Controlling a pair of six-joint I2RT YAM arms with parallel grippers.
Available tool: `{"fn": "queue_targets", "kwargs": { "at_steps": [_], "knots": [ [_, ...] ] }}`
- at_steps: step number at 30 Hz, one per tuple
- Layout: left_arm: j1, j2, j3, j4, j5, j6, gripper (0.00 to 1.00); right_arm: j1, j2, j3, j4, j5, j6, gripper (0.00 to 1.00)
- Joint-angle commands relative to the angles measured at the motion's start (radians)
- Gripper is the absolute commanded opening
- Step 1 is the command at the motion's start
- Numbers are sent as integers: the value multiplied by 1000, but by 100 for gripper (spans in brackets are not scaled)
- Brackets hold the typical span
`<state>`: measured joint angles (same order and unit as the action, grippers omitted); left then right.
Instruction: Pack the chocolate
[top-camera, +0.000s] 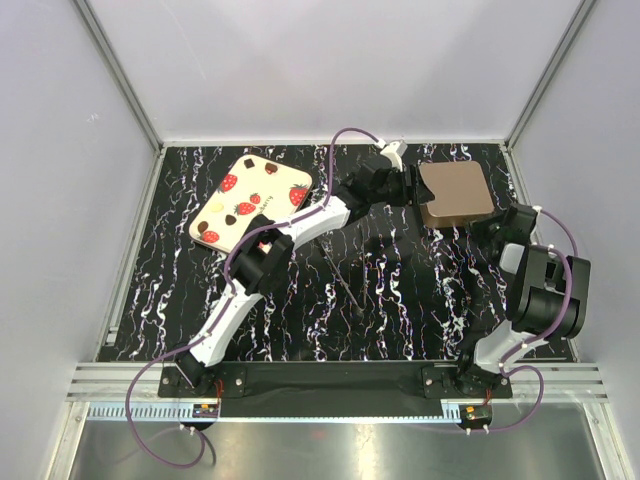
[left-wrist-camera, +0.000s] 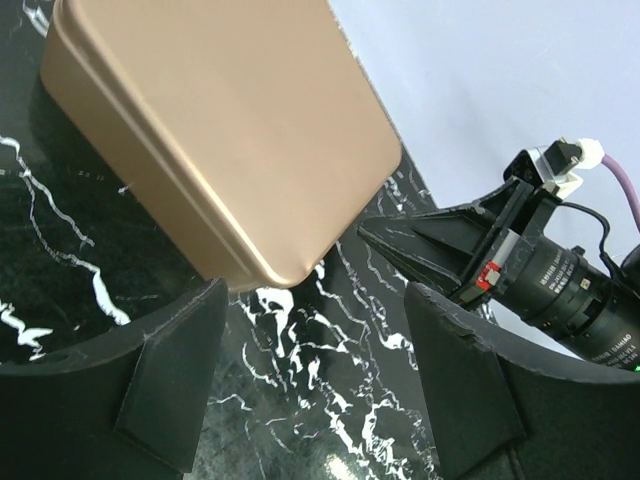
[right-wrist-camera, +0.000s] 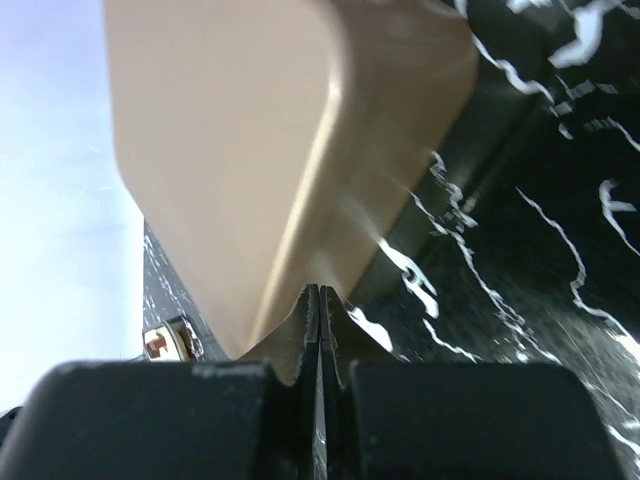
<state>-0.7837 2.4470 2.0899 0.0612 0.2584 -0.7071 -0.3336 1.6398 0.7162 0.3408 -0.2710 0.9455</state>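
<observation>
No chocolate shows in any view. A bronze metal box (top-camera: 455, 195) lies at the back right of the table with its smooth closed face up. My left gripper (top-camera: 410, 187) is open at the box's left side; in the left wrist view its fingers straddle bare table just short of a rounded corner of the box (left-wrist-camera: 220, 130). My right gripper (top-camera: 490, 225) is shut, with nothing between its fingers. Its tips (right-wrist-camera: 320, 290) rest at the box's near right corner (right-wrist-camera: 250, 150). The right gripper (left-wrist-camera: 400, 240) also appears in the left wrist view, beside the box.
A flat cream lid (top-camera: 250, 200) printed with strawberries and brown squares lies at the back left, partly under the left arm. The table (top-camera: 380, 300) is black marble-patterned, walled by pale panels on three sides. The box sits close to the right wall.
</observation>
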Motion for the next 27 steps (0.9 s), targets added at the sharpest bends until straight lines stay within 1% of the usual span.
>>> {"fn": "queue_targets", "kwargs": {
  "at_steps": [1,5,19,27],
  "knots": [
    [4,-42,-16,39,-16,20,77,13,15,-52,128,-16,70,0],
    [12,-57,-27,31,-27,14,77,18,35,-63,164,-5,90,0],
    [20,-49,-25,34,-22,14,77,51,118,-116,503,1,203,0],
    [20,-45,-21,42,-16,8,77,51,83,-113,527,3,196,0]
  ]
}}
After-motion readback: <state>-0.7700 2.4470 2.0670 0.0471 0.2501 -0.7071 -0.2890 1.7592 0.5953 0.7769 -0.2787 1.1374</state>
